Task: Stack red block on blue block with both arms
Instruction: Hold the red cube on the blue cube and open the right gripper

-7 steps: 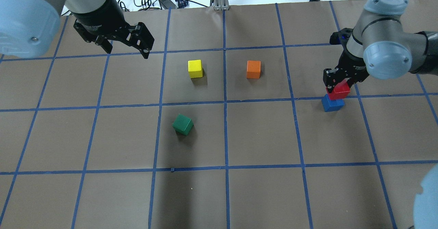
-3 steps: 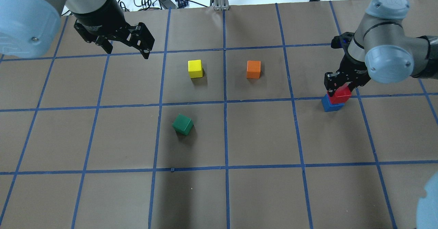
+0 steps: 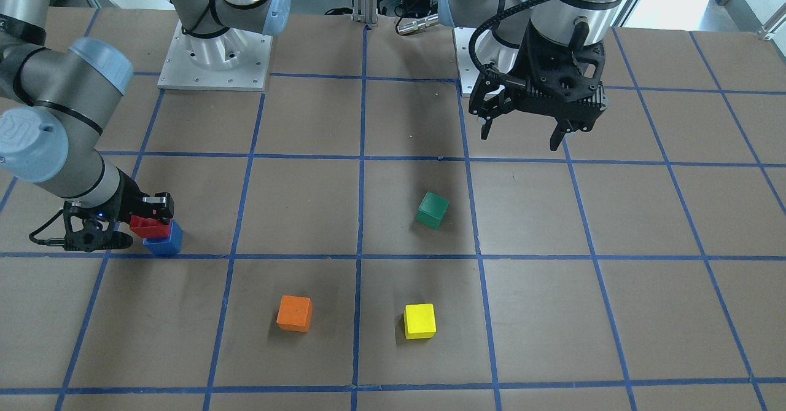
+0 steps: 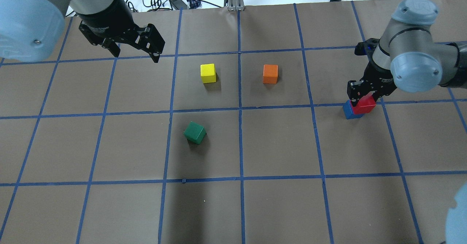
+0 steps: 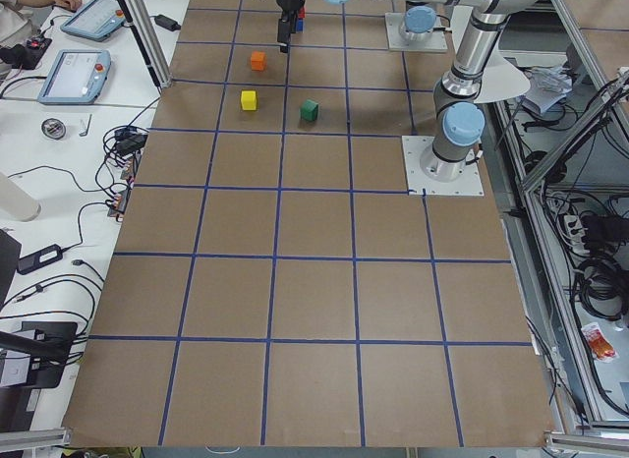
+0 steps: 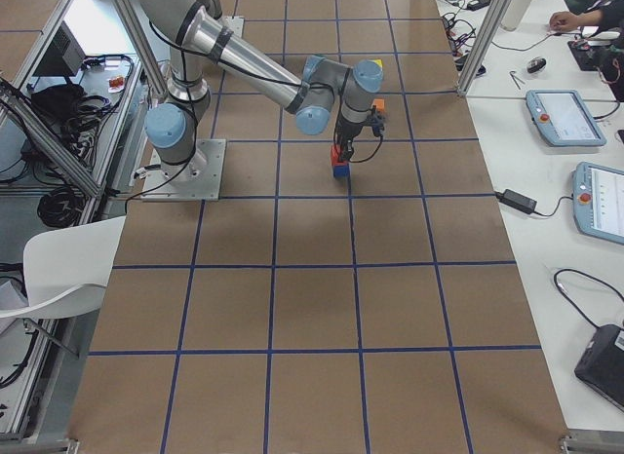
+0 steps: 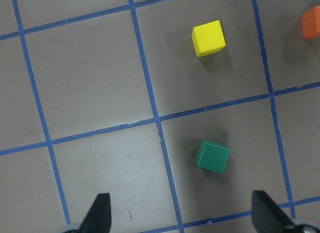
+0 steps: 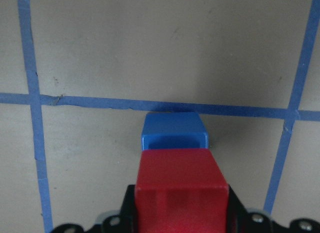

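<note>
My right gripper (image 4: 362, 99) is shut on the red block (image 4: 365, 105) and holds it over the blue block (image 4: 348, 111), which stands on a blue tape line at the table's right. The red block sits low on the blue block's top, offset to one side; I cannot tell whether they touch. The front-facing view shows the red block (image 3: 146, 227) over the blue block (image 3: 166, 242). In the right wrist view the red block (image 8: 180, 185) covers part of the blue block (image 8: 174, 132). My left gripper (image 4: 134, 53) hangs open and empty above the far left of the table.
A yellow block (image 4: 208, 73) and an orange block (image 4: 270, 74) stand at mid-table. A green block (image 4: 195, 132) lies turned, nearer the robot. The left wrist view shows the green block (image 7: 212, 156) and the yellow block (image 7: 208, 38). Cables lie beyond the far edge.
My right gripper has come down with the red block onto the blue block's top, shifting slightly right. The left arm has not moved.
</note>
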`<state>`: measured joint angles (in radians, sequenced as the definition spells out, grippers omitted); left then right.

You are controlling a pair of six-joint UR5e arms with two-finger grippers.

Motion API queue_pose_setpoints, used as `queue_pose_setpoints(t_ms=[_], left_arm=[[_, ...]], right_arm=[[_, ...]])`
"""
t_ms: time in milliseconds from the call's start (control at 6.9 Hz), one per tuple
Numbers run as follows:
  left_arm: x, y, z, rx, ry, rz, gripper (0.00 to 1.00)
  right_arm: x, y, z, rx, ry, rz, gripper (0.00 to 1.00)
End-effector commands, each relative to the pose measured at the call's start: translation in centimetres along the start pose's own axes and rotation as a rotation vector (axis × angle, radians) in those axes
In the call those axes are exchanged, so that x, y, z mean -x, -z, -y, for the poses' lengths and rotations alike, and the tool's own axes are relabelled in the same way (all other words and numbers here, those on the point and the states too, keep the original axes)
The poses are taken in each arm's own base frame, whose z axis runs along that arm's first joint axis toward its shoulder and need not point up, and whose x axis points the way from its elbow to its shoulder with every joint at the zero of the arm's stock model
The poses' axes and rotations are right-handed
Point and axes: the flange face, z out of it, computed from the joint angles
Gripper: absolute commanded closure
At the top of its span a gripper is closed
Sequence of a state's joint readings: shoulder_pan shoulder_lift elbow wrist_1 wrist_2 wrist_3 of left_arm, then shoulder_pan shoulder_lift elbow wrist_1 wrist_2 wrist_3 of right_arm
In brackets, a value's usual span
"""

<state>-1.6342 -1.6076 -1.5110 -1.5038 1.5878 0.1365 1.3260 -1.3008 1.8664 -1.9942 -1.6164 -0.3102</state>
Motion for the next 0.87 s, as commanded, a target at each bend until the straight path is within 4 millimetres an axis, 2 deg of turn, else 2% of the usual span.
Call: queue_pose_setpoints(t_ms=[0, 290, 435, 725], left_arm=[[0.03, 0.0, 0.01, 0.0, 0.001, 0.0, 0.0], [0.01, 0.0, 0.01, -0.001, 0.001, -0.002, 0.0], [0.01, 0.0, 0.01, -0.001, 0.001, -0.002, 0.0], [0.01, 0.0, 0.01, -0.001, 0.001, -0.002, 0.0]], right_arm=[[0.03, -0.15, -0.04, -0.004, 0.0, 0.003, 1.0], [0.02, -0.09, 0.02, -0.01, 0.0, 0.003, 1.0], [0.01, -0.07, 0.11, -0.013, -0.001, 0.003, 0.94], [-0.04, -0.12, 0.26, -0.021, -0.002, 0.001, 0.91]])
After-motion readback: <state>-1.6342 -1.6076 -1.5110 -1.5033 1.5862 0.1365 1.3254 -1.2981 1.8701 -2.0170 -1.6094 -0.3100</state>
